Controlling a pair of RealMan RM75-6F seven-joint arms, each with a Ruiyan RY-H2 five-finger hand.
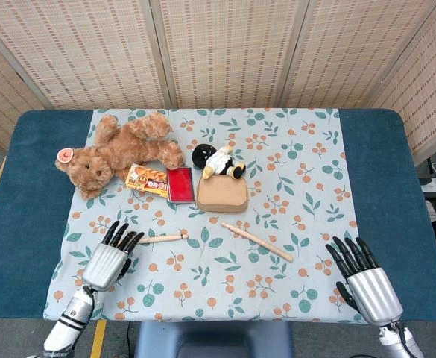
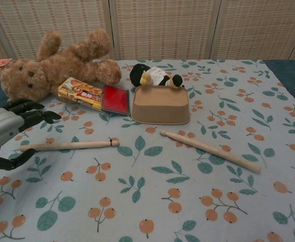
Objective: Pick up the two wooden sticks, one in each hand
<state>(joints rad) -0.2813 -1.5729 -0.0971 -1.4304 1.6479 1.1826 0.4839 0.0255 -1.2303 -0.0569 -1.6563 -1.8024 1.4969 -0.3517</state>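
Observation:
Two wooden sticks lie on the floral cloth. The left stick (image 1: 160, 239) (image 2: 69, 145) lies nearly level; its left end is hidden under my left hand in the head view. My left hand (image 1: 108, 259) (image 2: 8, 130) hovers over that end, fingers spread, holding nothing. The right stick (image 1: 256, 241) (image 2: 211, 150) slants down to the right. My right hand (image 1: 363, 284) is open near the cloth's front right corner, well to the right of that stick, and shows only in the head view.
Behind the sticks sit a brown teddy bear (image 1: 117, 153) (image 2: 51, 65), a snack packet (image 1: 147, 180), a red box (image 1: 179, 184), a tan pouch (image 1: 222, 195) (image 2: 160, 105) and a black-and-white plush (image 1: 218, 160). Blue table (image 1: 31, 179) borders the cloth.

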